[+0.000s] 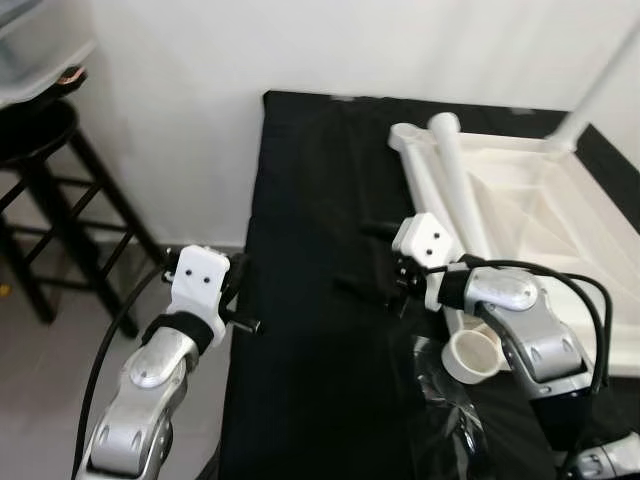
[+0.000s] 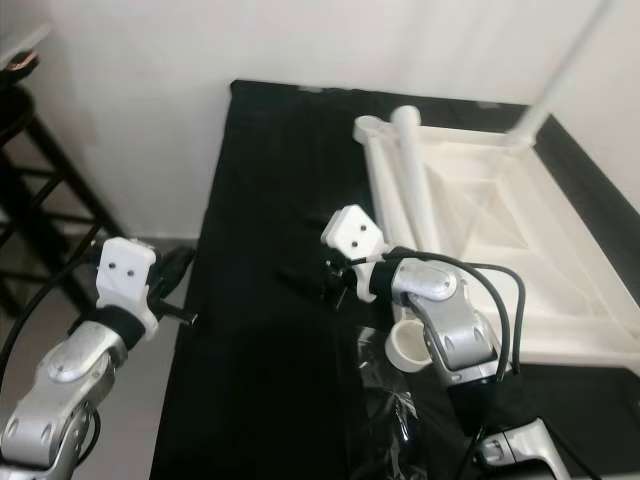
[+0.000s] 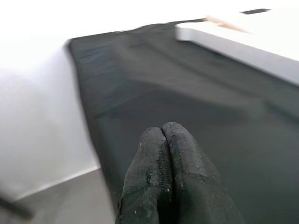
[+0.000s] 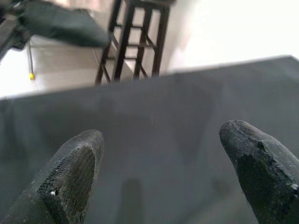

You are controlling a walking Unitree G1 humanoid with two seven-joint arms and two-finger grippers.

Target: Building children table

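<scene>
Two grippers over black cloth (image 1: 320, 200): left gripper (image 3: 163, 140) pressed closed, empty; right gripper (image 4: 163, 163) spread wide, empty. One upturned white tabletop (image 1: 540, 200).

No text, label, brand mark, number or sign can be read anywhere in these pictures.
</scene>
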